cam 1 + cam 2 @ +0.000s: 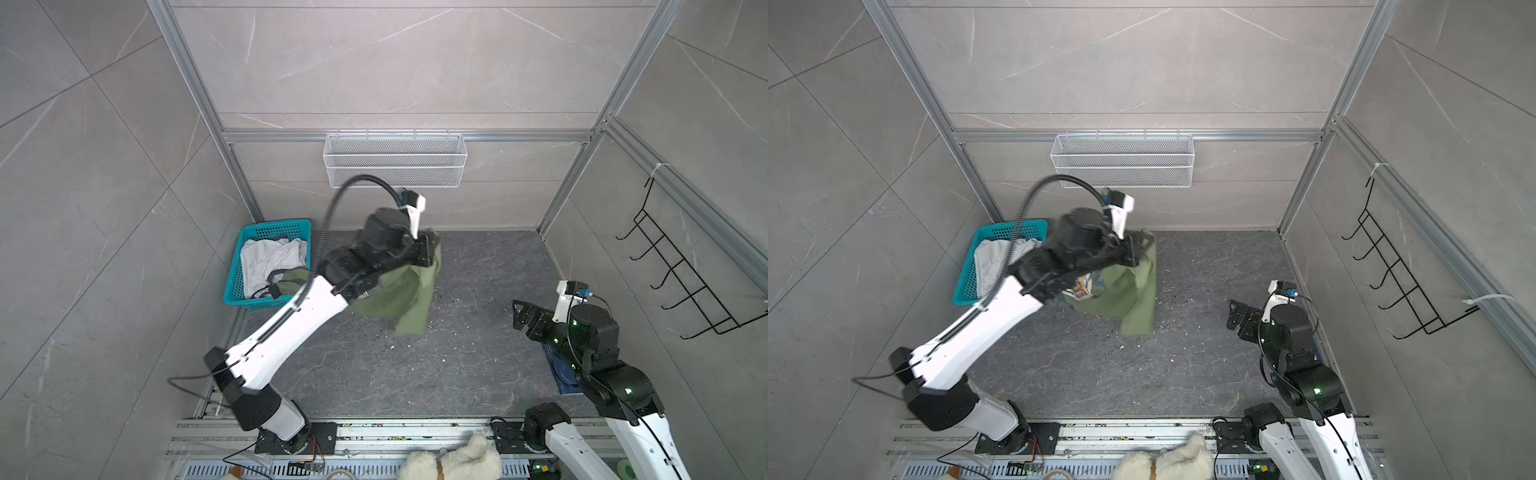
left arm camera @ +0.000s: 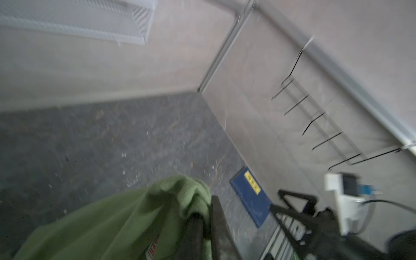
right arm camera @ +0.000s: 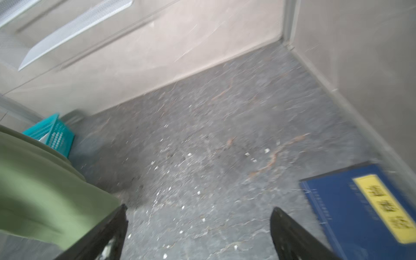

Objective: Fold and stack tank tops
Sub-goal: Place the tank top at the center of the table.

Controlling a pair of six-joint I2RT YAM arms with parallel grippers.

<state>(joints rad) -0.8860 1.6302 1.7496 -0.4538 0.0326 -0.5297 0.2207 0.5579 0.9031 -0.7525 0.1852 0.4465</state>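
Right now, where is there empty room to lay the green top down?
The middle of the dark tabletop is bare, between the hanging green top and the open right gripper, down to the front rail. It is crowded by the teal basket and the blue board.

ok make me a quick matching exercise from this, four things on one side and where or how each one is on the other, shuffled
Things:
1 olive green tank top
2 white tank top
3 blue board
4 right gripper

States:
a lying in the teal basket
b open, holding nothing
c hanging from the left gripper
d flat on the table

Pairs: 1-c, 2-a, 3-d, 4-b
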